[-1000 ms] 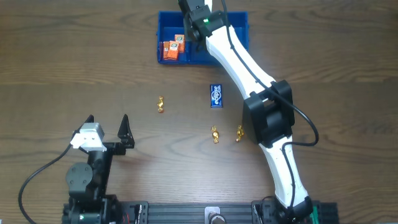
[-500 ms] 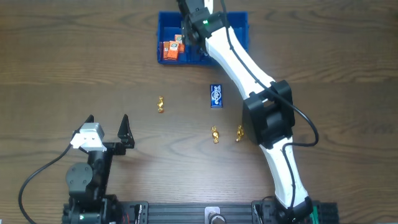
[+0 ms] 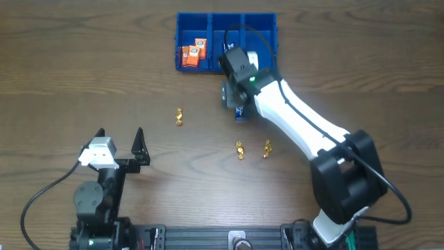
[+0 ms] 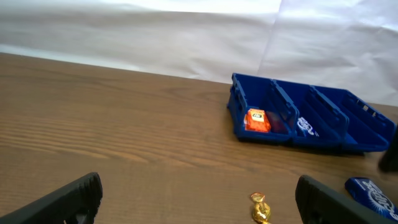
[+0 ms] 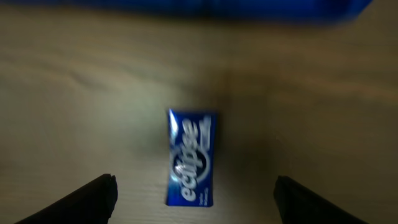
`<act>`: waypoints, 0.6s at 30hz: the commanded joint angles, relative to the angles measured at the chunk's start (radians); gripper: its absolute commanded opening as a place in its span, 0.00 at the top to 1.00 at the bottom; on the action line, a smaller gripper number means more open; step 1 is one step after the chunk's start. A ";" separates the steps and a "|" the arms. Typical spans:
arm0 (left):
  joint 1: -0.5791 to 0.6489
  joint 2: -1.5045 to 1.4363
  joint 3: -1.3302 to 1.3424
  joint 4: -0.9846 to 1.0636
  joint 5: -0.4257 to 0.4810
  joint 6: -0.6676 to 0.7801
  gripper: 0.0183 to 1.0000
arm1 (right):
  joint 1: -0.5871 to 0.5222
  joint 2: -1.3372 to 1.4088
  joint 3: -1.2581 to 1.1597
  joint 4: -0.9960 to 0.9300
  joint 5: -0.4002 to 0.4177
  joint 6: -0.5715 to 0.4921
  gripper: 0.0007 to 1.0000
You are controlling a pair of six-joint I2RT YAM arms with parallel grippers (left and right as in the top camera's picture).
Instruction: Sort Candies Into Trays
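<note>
A blue three-compartment tray (image 3: 269, 28) stands at the table's far side, with orange candies (image 3: 193, 54) in its left compartment. A blue candy pack (image 3: 241, 112) lies on the wood just in front of the tray. My right gripper (image 3: 232, 96) hovers over this pack (image 5: 190, 157), open, with the pack between and ahead of its fingers (image 5: 93, 193). Three gold-wrapped candies (image 3: 180, 116) (image 3: 240, 150) (image 3: 267, 148) lie mid-table. My left gripper (image 3: 119, 139) stands open near the front left, holding nothing. In the left wrist view the tray (image 4: 323, 138) also holds a blue pack (image 4: 306, 125) in its middle compartment.
Bare wooden table surrounds the candies on the left and right. A white backdrop rises behind the tray in the left wrist view. The right arm's white links (image 3: 305, 125) stretch diagonally over the table's right half.
My right gripper has pulled back from above the tray and come down over the blue pack on the table. The left arm has not moved.
</note>
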 commanded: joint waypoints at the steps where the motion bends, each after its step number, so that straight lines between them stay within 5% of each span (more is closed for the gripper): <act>1: 0.006 -0.006 -0.022 -0.029 0.018 0.014 0.00 | -0.006 0.018 -0.067 0.038 -0.050 0.022 0.16; 11: 0.006 -0.006 -0.022 -0.029 0.018 0.014 0.00 | -0.006 0.134 -0.078 0.116 -0.070 0.026 0.20; 18: 0.006 -0.006 -0.022 -0.029 0.018 0.014 0.00 | -0.007 0.157 -0.077 0.124 -0.069 0.041 0.65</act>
